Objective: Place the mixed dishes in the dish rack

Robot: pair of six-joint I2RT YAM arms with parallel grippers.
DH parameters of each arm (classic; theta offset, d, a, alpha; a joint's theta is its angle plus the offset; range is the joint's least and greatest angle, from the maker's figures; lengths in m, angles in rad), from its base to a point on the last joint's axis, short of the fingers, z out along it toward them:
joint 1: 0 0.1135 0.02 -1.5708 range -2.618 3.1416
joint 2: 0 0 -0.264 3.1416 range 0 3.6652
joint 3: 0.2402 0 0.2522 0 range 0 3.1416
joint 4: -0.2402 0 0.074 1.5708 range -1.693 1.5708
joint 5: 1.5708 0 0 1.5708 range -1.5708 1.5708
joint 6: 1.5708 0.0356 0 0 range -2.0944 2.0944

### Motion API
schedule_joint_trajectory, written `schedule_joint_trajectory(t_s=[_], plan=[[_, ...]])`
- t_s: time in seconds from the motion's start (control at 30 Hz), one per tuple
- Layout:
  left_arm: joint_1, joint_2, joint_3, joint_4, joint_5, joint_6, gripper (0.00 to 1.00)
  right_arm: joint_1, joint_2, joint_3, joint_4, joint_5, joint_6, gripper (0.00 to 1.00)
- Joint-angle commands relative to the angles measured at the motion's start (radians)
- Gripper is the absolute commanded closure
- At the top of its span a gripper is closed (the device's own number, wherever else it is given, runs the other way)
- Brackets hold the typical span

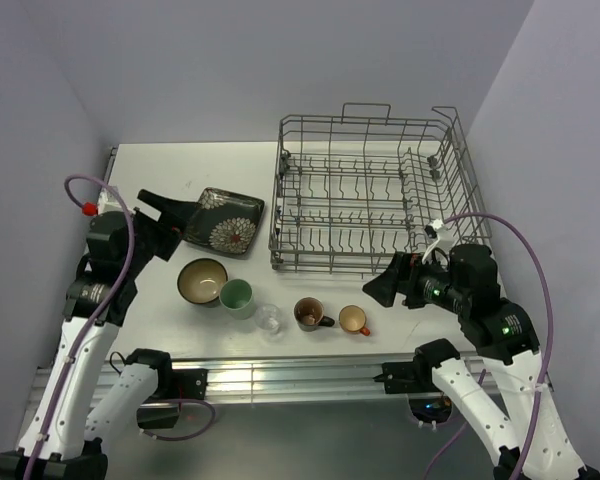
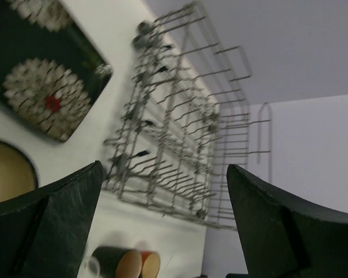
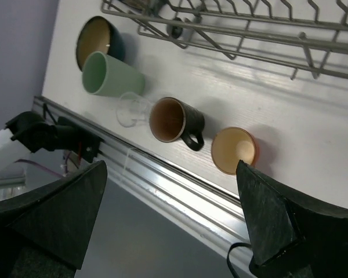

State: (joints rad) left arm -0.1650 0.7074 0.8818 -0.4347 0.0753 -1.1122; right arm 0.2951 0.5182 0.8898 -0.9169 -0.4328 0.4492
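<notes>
The dish rack point(image 1: 280, 200) stands empty at the back right. Left of it lies the dark flowered plate point(image 1: 223, 220). In a front row stand the tan-inside blue bowl point(image 1: 201, 281), pale green cup point(image 1: 236, 297), clear glass point(image 1: 269, 319), brown mug point(image 1: 308, 313) and orange mug point(image 1: 354, 320). My left gripper point(image 1: 175, 225) is open and empty, just left of the plate and above the bowl. My right gripper point(image 1: 380, 280) is open and empty, hovering right of the orange mug point(image 3: 235, 150), near the rack's front right corner. The brown mug point(image 3: 171, 120) and glass point(image 3: 133, 109) show in the right wrist view.
The table's metal front rail point(image 1: 300, 375) runs just in front of the row of cups. Walls close in behind and to the right of the rack. In the left wrist view the plate point(image 2: 40, 81), bowl point(image 2: 6, 171) and rack point(image 2: 180, 127) show.
</notes>
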Motion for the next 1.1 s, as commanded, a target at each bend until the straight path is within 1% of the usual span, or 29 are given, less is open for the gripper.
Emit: schedule_joint_trajectory(t_s=[0.0, 0.03, 0.07, 0.1, 0.13, 0.23, 0.27, 0.3, 0.37, 0.4, 0.43, 0.47, 0.5, 0.6, 0.63, 0.7, 0.9, 1.07], plan=[[0.004, 0.062, 0.092, -0.157, 0.031, 0.041, 0.08, 0.009, 0.017, 0.011, -0.08, 0.084, -0.037, 0.0], [0.004, 0.078, 0.109, -0.239, -0.004, 0.073, 0.15, 0.012, 0.02, 0.011, -0.089, 0.121, -0.032, 0.0], [0.002, 0.095, 0.127, -0.29, -0.032, 0.087, 0.16, 0.022, 0.022, 0.012, -0.094, 0.159, -0.03, 0.0], [0.002, 0.121, 0.161, -0.336, -0.061, 0.097, 0.16, 0.022, 0.031, 0.017, -0.1, 0.161, -0.029, 0.0], [0.002, 0.128, 0.172, -0.364, -0.106, 0.127, 0.16, 0.022, 0.037, 0.02, -0.102, 0.155, -0.026, 0.0], [0.004, 0.176, 0.23, -0.427, -0.169, 0.185, 0.19, 0.022, 0.069, 0.024, -0.111, 0.12, -0.033, 0.0], [0.002, 0.196, 0.244, -0.479, -0.227, 0.187, 0.2, 0.022, 0.08, 0.027, -0.115, 0.117, -0.037, 0.0], [0.004, 0.245, 0.264, -0.51, -0.248, 0.189, 0.21, 0.022, 0.097, 0.032, -0.128, 0.123, -0.038, 0.0], [0.002, 0.306, 0.27, -0.612, -0.281, 0.19, 0.24, 0.022, 0.109, 0.047, -0.132, 0.128, -0.044, 0.0], [0.004, 0.357, 0.247, -0.636, -0.279, 0.187, 0.25, 0.022, 0.114, 0.055, -0.131, 0.126, -0.047, 0.0], [0.002, 0.372, 0.229, -0.653, -0.279, 0.167, 0.25, 0.022, 0.112, 0.063, -0.131, 0.123, -0.046, 0.0], [0.002, 0.377, 0.201, -0.656, -0.272, 0.157, 0.26, 0.024, 0.114, 0.076, -0.131, 0.121, -0.046, 0.0], [0.004, 0.359, 0.137, -0.626, -0.238, 0.146, 0.26, 0.022, 0.112, 0.08, -0.128, 0.118, -0.043, 0.0], [0.004, 0.291, 0.013, -0.561, -0.178, 0.077, 0.29, 0.022, 0.108, 0.081, -0.117, 0.1, -0.034, 0.0], [0.004, 0.281, -0.01, -0.527, -0.166, 0.055, 0.32, 0.022, 0.106, 0.075, -0.116, 0.089, -0.029, 0.0], [0.004, 0.27, -0.061, -0.513, -0.149, 0.037, 0.33, 0.022, 0.098, 0.074, -0.112, 0.083, -0.024, 0.0], [0.005, 0.306, -0.099, -0.475, -0.198, 0.063, 0.33, 0.022, 0.086, 0.069, -0.119, 0.075, -0.023, 0.0], [0.031, 0.392, -0.133, -0.389, -0.16, 0.071, 0.35, 0.022, 0.08, 0.074, -0.123, 0.078, -0.024, 0.0]])
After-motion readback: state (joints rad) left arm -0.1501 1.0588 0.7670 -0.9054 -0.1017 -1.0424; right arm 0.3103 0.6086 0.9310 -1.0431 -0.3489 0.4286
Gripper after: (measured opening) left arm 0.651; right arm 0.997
